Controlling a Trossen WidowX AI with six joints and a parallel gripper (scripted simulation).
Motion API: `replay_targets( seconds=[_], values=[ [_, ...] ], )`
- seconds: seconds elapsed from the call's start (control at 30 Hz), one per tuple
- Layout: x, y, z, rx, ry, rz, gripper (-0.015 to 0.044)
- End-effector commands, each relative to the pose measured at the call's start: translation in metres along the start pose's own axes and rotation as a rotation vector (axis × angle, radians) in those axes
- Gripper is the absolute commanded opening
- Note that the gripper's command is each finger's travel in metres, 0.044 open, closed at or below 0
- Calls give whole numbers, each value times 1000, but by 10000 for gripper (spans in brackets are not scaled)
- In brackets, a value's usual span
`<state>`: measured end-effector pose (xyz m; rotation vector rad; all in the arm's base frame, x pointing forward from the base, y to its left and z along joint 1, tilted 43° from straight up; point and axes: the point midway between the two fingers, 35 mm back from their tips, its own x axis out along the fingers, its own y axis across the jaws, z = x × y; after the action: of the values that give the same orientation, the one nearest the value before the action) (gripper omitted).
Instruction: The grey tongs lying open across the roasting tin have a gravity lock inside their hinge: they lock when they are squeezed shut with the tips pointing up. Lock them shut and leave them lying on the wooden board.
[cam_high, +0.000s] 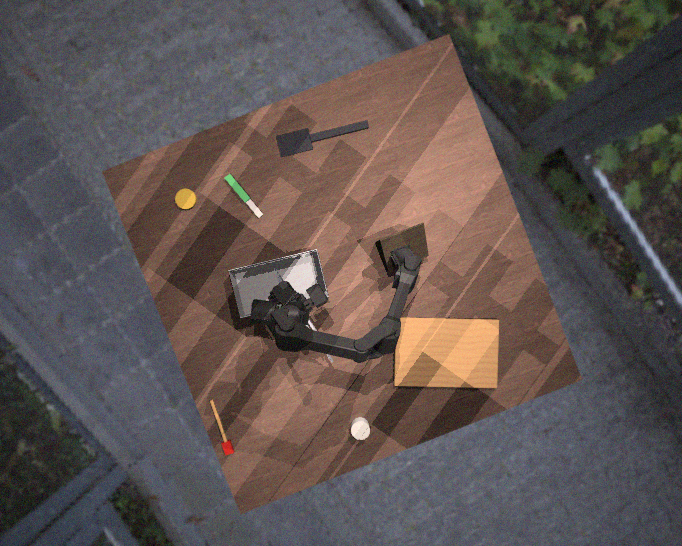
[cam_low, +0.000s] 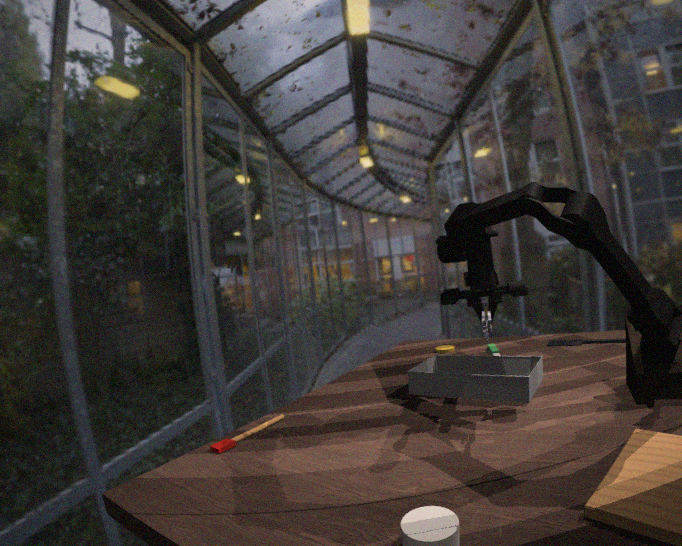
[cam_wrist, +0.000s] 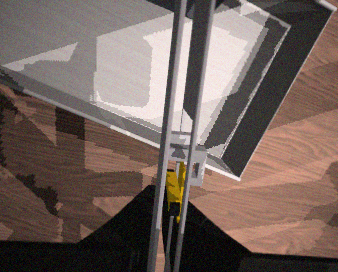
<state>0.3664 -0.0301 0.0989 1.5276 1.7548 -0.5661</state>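
My gripper (cam_low: 486, 321) (cam_wrist: 159, 194) is shut on the grey tongs (cam_high: 312, 326) (cam_low: 490, 329) (cam_wrist: 171, 90). It points down and holds them in the air above the roasting tin (cam_high: 323, 278) (cam_low: 469, 387) (cam_wrist: 272, 107), near one long wall. The two arms run nearly side by side with a narrow gap in the wrist view, where a yellow piece and a grey bracket show between them. The tongs look about level. The arm hides their middle in the top view. I cannot tell whether the lock is engaged. The wooden board (cam_high: 443, 349) (cam_low: 639, 483) bears no tongs.
A white cylinder (cam_high: 360, 428) (cam_low: 430, 526) stands near the table edge. A red-headed brush (cam_high: 220, 423) (cam_low: 244, 435) lies at the left edge. A green-and-white tool (cam_high: 241, 193), a yellow disc (cam_high: 185, 199) and a dark spatula (cam_high: 295, 142) lie beyond the tin. The arm's base block (cam_high: 418, 241) stands right of the tin.
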Motion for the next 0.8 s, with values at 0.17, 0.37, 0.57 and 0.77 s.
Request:
replay_targets(
  seconds=[0.17, 0.37, 0.57, 0.77],
  values=[
    [-5, 2, -62, -69, -2, 14, -150],
    [-6, -1, -105, -128, 1, 17, -150],
    [-7, -10, -147, -186, 9, 21, -150],
    [-8, -24, -187, -240, 23, 24, -150]
  ],
)
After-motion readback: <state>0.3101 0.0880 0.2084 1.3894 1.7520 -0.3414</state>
